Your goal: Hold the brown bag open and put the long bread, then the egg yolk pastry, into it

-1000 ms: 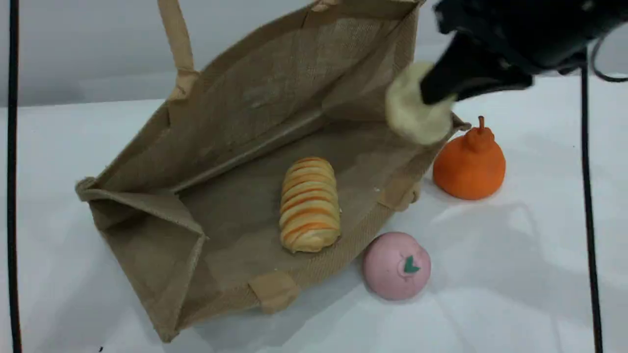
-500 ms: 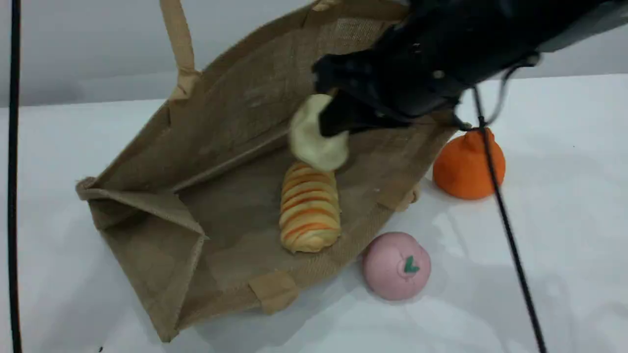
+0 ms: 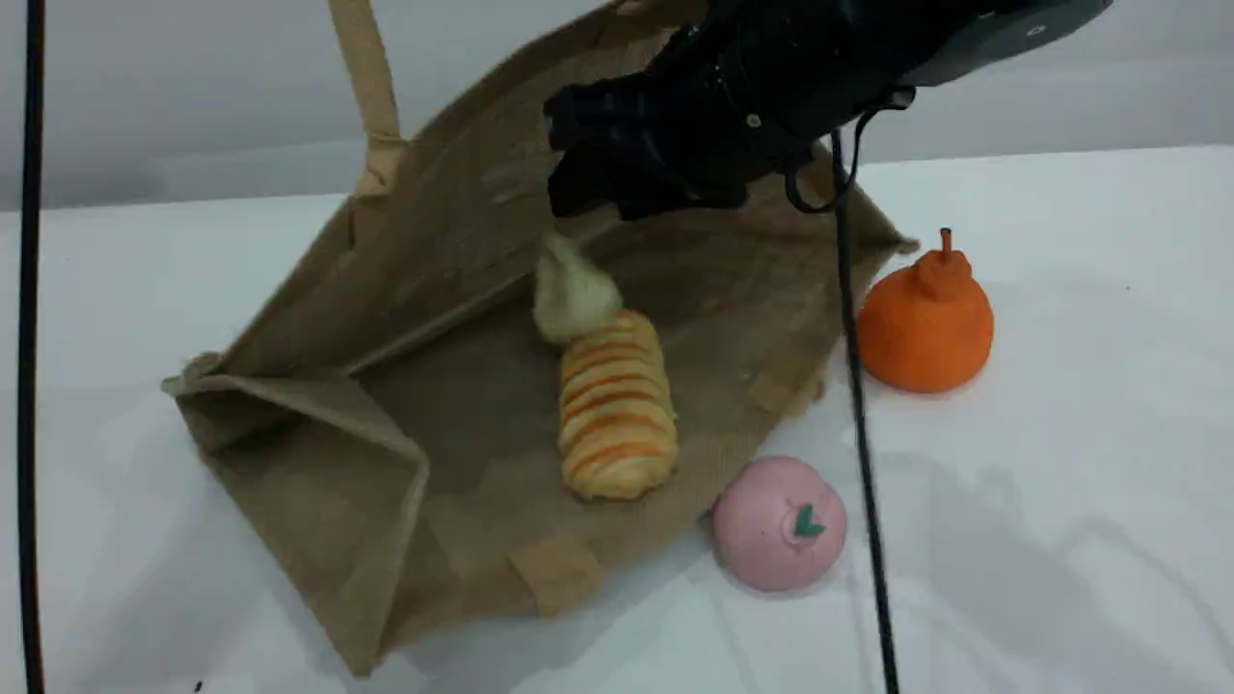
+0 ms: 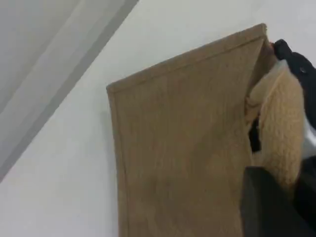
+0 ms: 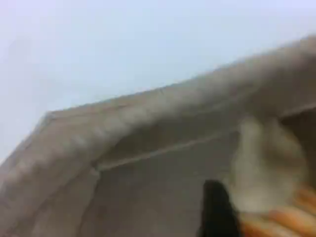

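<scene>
Brown bag (image 3: 463, 289) lying open on the white worktop (image 3: 1060, 482), long bread (image 3: 617, 414) inside it, egg yolk pastry (image 3: 571, 289) at the bread's far end, free of the right gripper (image 3: 598, 198) whose fingers stand parted above, left gripper (image 4: 281, 148) fingers clamped on the bag's handle (image 4: 281, 128).

Scene cam looks down at a slant across the bench (image 3: 1060, 540). Left wrist cam looks from above at the brown bag (image 4: 187, 148) outside wall; right wrist cam peers, blurry, into it. All three share that bag.
</scene>
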Robot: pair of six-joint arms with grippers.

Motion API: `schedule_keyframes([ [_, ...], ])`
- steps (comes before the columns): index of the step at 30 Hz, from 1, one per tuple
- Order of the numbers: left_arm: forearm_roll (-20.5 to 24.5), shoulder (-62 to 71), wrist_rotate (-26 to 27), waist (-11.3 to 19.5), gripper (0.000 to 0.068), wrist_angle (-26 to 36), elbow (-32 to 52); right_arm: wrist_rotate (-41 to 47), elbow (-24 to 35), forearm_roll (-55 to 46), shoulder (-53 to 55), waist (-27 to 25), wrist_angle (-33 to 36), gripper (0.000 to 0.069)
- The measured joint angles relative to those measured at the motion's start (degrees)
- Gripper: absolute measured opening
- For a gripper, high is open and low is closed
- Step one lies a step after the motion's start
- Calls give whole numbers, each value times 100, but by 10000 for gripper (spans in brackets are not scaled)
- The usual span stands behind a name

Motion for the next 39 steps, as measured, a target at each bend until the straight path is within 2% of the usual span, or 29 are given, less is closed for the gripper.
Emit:
schedule_keyframes([
  [3,0,0,0,0,93,0,0,-32,0,-1,0,-4,18,523],
  [6,0,0,-6,0,93,0,0,-13,18,-1,-77,-12,223,577],
  [11,0,17,-18,0,93,4,5,184,79,-82,-530,-18,611,548],
  [14,-142,110,-153,0,93,-18,31,634,79,-590,-1011,-18,900,514],
  [18,-351,298,-275,0,93,-16,203,1502,79,-1858,-1793,-78,1245,482],
  [22,-489,344,-258,0,93,-27,480,2647,79,-3334,-2565,-293,1578,477],
  [27,-950,371,-180,0,93,-53,1035,4079,79,-4990,-3376,-594,2338,477],
  [31,-1293,371,-8,0,93,-415,1599,4997,79,-6025,-3879,-700,2986,477],
  [39,-2056,375,-10,0,94,-1091,2893,6392,79,-7685,-4648,-700,4264,477],
])
